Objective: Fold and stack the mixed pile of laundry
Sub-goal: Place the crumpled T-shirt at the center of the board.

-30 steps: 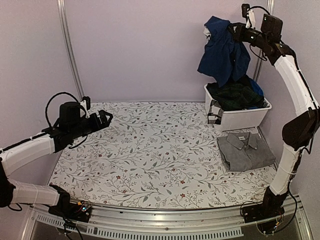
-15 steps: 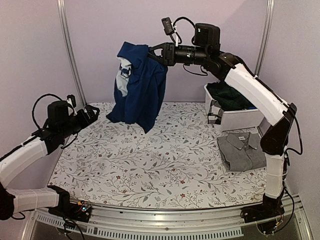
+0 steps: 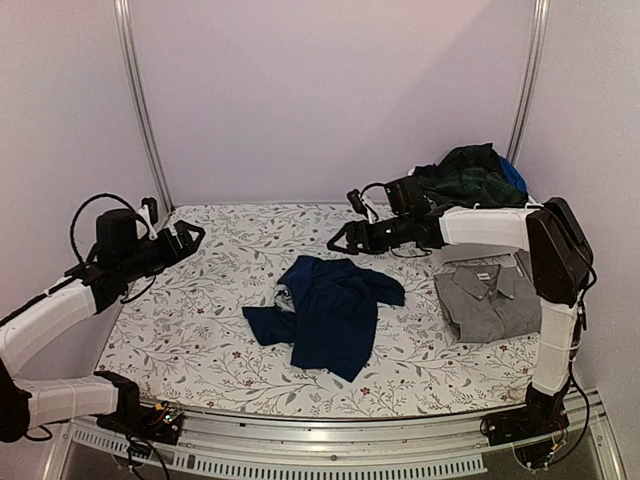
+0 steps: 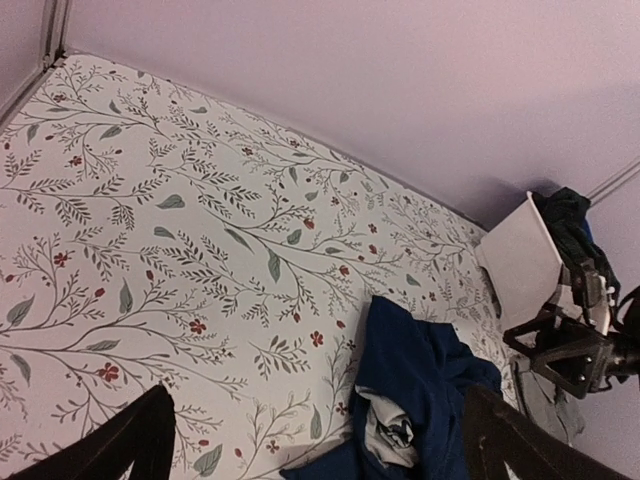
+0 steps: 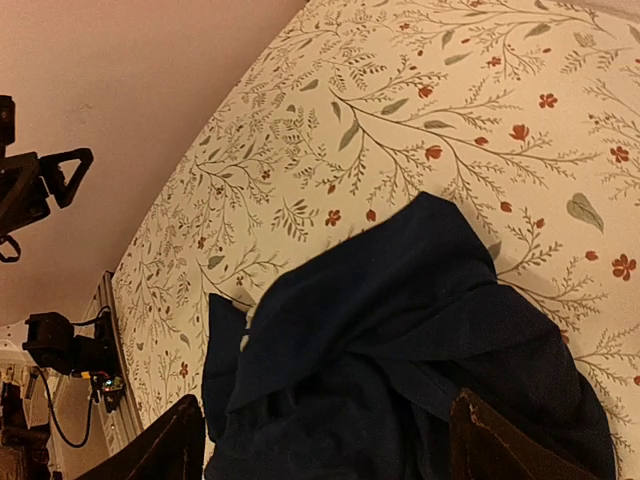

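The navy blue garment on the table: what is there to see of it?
The navy blue garment is soft cloth, lying crumpled and unfolded near the middle of the floral table cloth. A pale patch with a dark print shows at one edge. It rests only on the cloth; the right tool hovers open beyond it, apart.

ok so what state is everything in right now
navy garment: crumpled, unfolded, on the table cloth
grey shirt: folded, flat on the table cloth
green plaid garment: heaped in the white bin, unfolded
left gripper: open, empty
right gripper: open, empty
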Controlling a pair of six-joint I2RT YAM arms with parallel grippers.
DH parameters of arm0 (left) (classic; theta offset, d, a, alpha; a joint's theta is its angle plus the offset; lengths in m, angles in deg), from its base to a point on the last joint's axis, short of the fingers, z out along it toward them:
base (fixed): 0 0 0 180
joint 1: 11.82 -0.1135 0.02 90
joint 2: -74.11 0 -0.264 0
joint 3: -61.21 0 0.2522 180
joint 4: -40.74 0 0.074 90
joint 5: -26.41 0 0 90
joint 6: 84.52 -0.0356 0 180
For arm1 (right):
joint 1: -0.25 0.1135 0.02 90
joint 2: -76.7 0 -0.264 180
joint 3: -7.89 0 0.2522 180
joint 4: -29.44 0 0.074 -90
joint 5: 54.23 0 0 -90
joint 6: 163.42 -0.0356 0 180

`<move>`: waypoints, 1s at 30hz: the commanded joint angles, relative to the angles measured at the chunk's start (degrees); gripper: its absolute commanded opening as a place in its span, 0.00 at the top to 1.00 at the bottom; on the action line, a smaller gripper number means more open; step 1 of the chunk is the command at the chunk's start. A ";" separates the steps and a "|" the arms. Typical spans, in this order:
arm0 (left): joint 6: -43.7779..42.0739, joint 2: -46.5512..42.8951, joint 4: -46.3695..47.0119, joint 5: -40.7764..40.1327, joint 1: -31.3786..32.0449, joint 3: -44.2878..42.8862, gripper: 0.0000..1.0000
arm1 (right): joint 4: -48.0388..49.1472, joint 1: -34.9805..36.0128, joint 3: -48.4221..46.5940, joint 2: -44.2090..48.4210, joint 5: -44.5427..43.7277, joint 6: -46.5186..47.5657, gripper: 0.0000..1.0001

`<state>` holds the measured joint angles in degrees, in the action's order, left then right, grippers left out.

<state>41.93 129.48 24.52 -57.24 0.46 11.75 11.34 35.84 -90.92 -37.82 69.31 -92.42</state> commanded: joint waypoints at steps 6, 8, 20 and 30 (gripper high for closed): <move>-5.07 8.62 -0.40 1.78 8.13 0.29 0.01 | -13.76 5.02 7.38 12.11 -11.18 12.93 0.25; -4.51 10.91 -0.79 2.01 9.56 1.00 0.06 | -16.45 8.70 9.43 12.61 -12.75 16.08 0.27; -0.04 13.62 0.17 3.94 15.29 6.14 0.21 | -19.68 23.21 27.16 15.63 -20.21 21.02 0.28; 0.22 14.49 0.76 3.85 15.48 5.51 0.20 | -16.24 27.60 31.00 16.43 -23.57 26.83 0.25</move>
<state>41.93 142.93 24.52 -53.68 15.19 17.45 -7.26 62.51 -60.37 -21.95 48.91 -69.30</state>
